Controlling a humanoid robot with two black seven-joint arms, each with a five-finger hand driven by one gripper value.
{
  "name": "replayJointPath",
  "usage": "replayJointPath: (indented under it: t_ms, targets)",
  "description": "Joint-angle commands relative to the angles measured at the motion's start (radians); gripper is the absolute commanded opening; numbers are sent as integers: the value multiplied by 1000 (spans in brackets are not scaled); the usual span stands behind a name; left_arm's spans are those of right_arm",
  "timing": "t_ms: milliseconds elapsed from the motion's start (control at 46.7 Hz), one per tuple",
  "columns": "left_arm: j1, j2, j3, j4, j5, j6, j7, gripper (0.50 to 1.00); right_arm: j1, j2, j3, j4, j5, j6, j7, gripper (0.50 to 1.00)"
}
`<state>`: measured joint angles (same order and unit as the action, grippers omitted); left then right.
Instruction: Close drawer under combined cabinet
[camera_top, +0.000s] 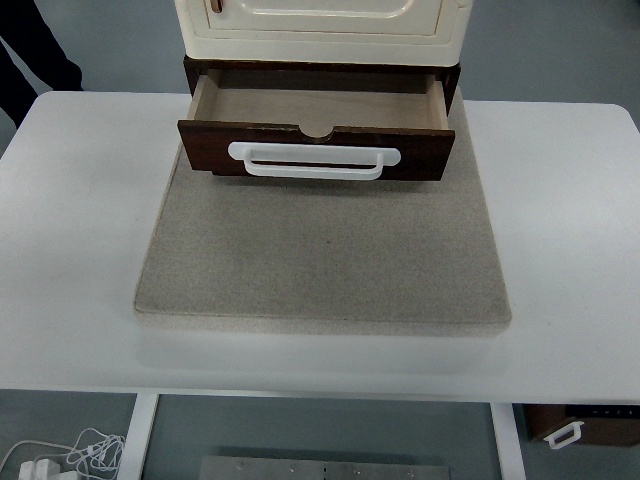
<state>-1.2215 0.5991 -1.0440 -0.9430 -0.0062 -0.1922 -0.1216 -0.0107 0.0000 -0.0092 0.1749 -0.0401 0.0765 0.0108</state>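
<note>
- The white table (70, 250) carries a grey mat (320, 250) at its middle, nearest the camera.
- At the mat's far edge stands the cream cabinet (320, 25).
- Under the cabinet the dark wooden drawer (316, 148) is pulled out over the mat, its inside bare.
- A white handle (314, 160) runs across the drawer's front.
- No robot hand shows, so finger state and their relation to the drawer cannot be told.

Cabinet (320, 25) at the far end of a mat (320, 260) on the table (80, 200), drawer (315, 135) pulled out beneath it
</note>
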Motion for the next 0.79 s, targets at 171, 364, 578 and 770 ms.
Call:
replayJointPath:
  t_ms: [171,364,578,770]
  targets:
    - [-102,91,177,-158,-1,0,0,1000,0,0,0,0,0,0,0,952]
    - [-203,128,353,-287,0,-7,0,1000,0,0,0,0,0,0,0,952]
    - [-251,157,505,-437,6,-12,0,1000,0,0,0,0,0,-1,0,952]
    - [-282,174,672,-566,63,-15,0,1000,0,0,0,0,0,0,0,952]
